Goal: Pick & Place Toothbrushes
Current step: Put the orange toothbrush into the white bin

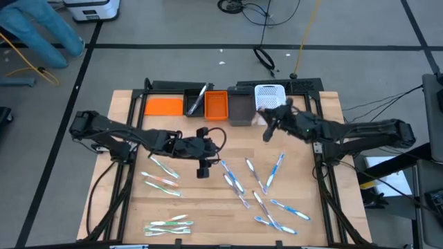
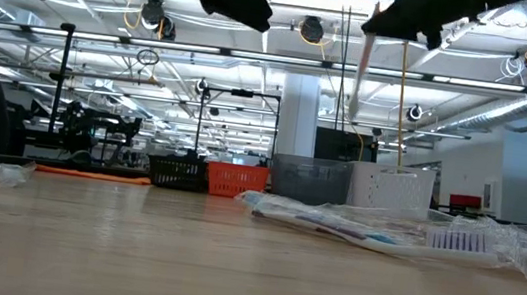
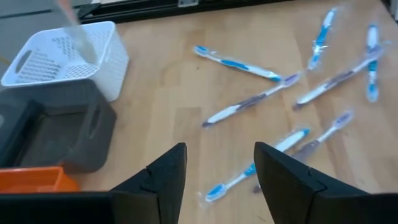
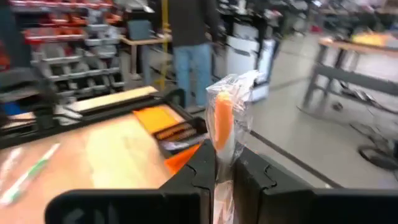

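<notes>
Left gripper (image 3: 216, 180) gapes empty over open wood; right gripper (image 4: 225, 171) pinches what looks like a wrapped toothbrush (image 4: 222, 118) near the white bin (image 1: 268, 96)

From my low view I see a big open workshop: rows of ceiling lights (image 2: 105, 39) across the upper frame and a white pillar (image 2: 299, 114) at centre. In the high view, grey floor (image 1: 173, 24) with dark lines fills the top, and a person in jeans (image 1: 38, 31) stands upper left.
</notes>
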`<action>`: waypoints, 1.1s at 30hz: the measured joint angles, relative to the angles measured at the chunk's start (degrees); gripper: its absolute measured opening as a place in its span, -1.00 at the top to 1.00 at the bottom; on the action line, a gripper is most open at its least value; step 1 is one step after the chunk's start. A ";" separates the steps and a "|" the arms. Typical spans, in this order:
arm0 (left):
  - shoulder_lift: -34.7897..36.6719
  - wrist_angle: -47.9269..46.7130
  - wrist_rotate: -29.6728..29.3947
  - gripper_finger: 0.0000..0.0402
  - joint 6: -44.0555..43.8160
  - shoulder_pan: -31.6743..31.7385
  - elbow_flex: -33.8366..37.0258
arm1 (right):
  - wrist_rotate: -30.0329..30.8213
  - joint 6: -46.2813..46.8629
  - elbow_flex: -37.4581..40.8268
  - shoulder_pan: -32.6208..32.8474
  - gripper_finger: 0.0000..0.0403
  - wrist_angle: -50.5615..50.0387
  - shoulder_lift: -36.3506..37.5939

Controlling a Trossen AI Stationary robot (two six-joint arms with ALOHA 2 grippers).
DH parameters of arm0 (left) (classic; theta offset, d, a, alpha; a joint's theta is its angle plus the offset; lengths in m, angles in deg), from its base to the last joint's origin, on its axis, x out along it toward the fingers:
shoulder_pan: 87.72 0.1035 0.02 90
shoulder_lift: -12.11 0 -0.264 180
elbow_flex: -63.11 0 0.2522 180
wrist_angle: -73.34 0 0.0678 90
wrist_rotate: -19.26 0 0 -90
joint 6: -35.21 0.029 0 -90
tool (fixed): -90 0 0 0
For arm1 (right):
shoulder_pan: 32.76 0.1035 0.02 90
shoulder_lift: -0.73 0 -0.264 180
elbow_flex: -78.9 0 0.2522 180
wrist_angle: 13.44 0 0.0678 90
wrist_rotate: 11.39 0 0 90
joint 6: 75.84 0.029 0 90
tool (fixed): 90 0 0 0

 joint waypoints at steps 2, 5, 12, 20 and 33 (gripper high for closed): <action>-0.02 -0.01 0.00 0.09 0.00 -0.78 0.00 | -0.03 1.77 0.00 -2.28 0.91 -2.24 1.02; 0.00 0.04 -0.03 0.09 0.13 -1.65 0.00 | -0.06 2.67 0.00 -5.79 0.91 -4.42 1.84; 0.00 0.13 -0.04 0.10 0.18 -2.37 0.00 | -0.84 5.61 0.00 -13.96 0.91 -7.47 1.42; 0.00 0.46 -0.24 0.09 0.16 -2.37 0.00 | -9.80 8.69 0.64 -23.04 0.91 -7.91 -0.54; 0.00 0.52 -0.24 0.09 0.22 -2.37 0.00 | -24.77 15.86 9.19 -34.95 0.91 3.50 -4.18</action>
